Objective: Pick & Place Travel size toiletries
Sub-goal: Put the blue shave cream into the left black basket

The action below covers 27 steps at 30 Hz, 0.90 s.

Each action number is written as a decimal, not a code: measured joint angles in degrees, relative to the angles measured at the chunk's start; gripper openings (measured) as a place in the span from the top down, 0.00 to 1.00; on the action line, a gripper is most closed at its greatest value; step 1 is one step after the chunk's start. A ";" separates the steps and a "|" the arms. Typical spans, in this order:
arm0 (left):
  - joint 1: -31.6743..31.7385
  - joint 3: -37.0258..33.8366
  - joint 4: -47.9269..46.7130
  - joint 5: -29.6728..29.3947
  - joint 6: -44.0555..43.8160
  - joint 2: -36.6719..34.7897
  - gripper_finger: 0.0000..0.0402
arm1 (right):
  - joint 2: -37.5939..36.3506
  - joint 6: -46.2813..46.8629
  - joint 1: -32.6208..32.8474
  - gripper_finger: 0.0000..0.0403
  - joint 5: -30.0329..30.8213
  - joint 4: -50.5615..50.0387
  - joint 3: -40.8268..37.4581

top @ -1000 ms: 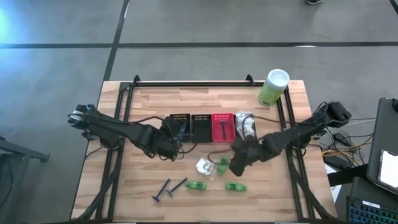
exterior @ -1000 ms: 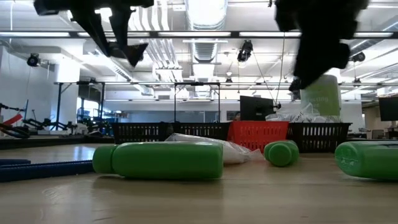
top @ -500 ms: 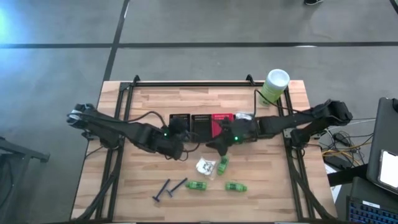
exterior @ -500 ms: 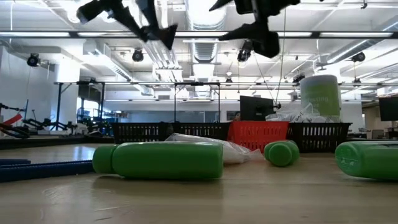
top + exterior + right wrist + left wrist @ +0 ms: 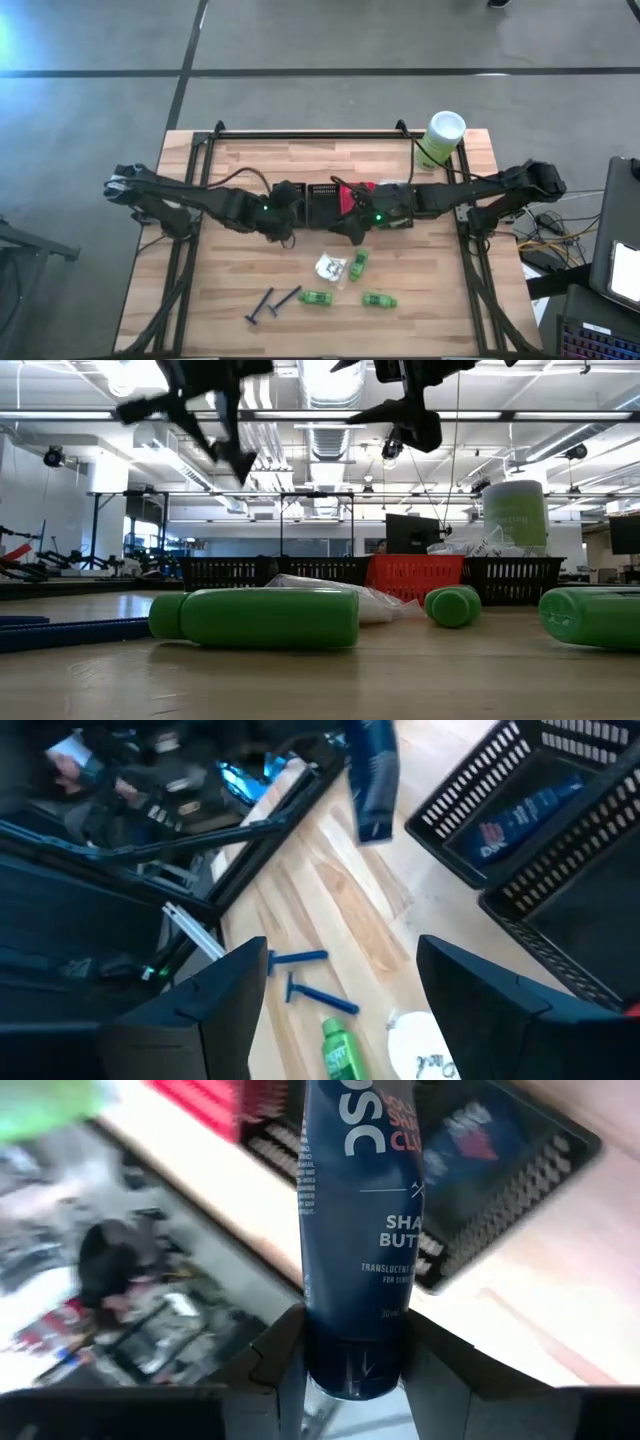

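We see a big workshop room with long ceiling lights (image 5: 330, 380) and a grey floor (image 5: 300, 40) around a wooden table (image 5: 240, 270) in a black frame.

On the table we count four mesh baskets in one row: three black baskets (image 5: 322, 205) and one red basket (image 5: 358, 192) between them. A pale-green canister (image 5: 440, 140) with a white lid stands at the far right corner.

Near the front edge we count three green bottles (image 5: 318, 298), all lying on their side, one white crinkly packet (image 5: 330, 267) just beside the nearest bottle, and two blue razor sticks (image 5: 272, 304) lying close together to the left.

The left gripper (image 5: 352, 1380) is over the leftmost black basket, and its fingers pinch a dark blue tube (image 5: 355, 1230) by its lower end. A second dark blue tube (image 5: 520, 818) lies inside that basket.

The right gripper (image 5: 335, 1000) hangs above the table in front of the middle baskets. Its fingers are spread and hold nothing.
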 joint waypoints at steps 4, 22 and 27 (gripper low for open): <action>4.56 -4.55 0.14 0.91 2.84 0.40 0.67 | 0.02 0.06 0.07 0.39 -1.11 -0.75 -0.01; 10.37 -9.07 7.47 5.52 15.16 7.43 0.66 | 0.02 2.70 0.07 0.44 -3.36 -2.54 0.00; 11.36 -9.07 7.69 7.70 15.40 7.93 0.64 | 0.04 3.56 0.08 0.40 -3.69 -3.34 -0.01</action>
